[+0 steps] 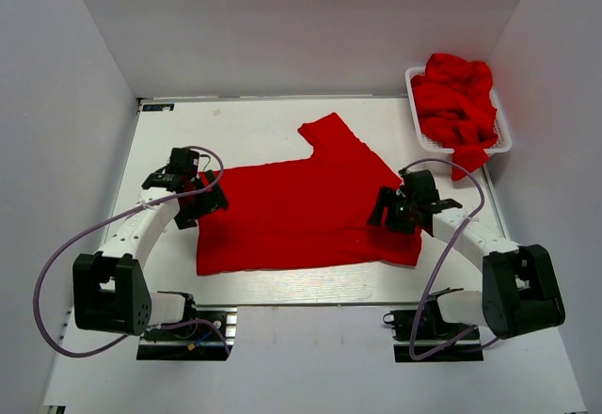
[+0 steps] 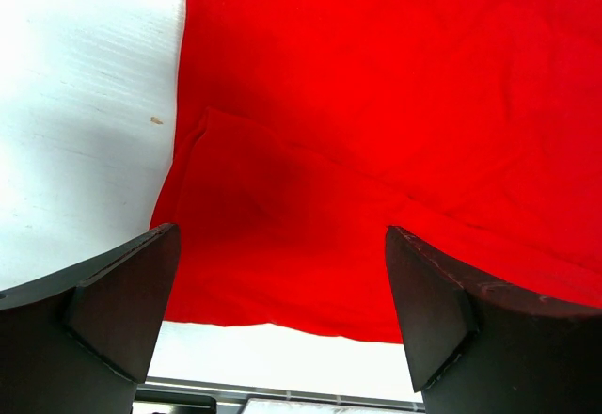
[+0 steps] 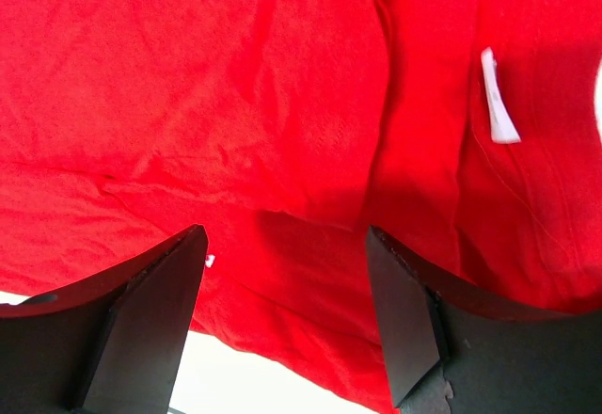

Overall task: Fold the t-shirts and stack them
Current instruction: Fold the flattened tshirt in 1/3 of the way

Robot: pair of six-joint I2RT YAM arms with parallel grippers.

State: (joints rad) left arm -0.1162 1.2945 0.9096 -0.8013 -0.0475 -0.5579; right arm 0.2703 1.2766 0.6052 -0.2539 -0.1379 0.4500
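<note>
A red t-shirt [image 1: 301, 212] lies partly folded on the white table, one sleeve pointing to the back. My left gripper [image 1: 202, 204] is open above the shirt's left edge, and the left wrist view shows red fabric [image 2: 376, 151] between and below the spread fingers [image 2: 122, 310]. My right gripper [image 1: 393, 212] is open above the shirt's right end. The right wrist view shows folded red cloth [image 3: 235, 103] with a white label [image 3: 496, 103] under the spread fingers [image 3: 404, 310]. Neither gripper holds anything. More red t-shirts [image 1: 456, 103] are heaped in the basket.
A white mesh basket [image 1: 505, 141] stands at the table's back right corner, with red cloth hanging over its front rim. White walls enclose the table on three sides. The table's front edge [image 1: 282, 296] runs just ahead of the shirt.
</note>
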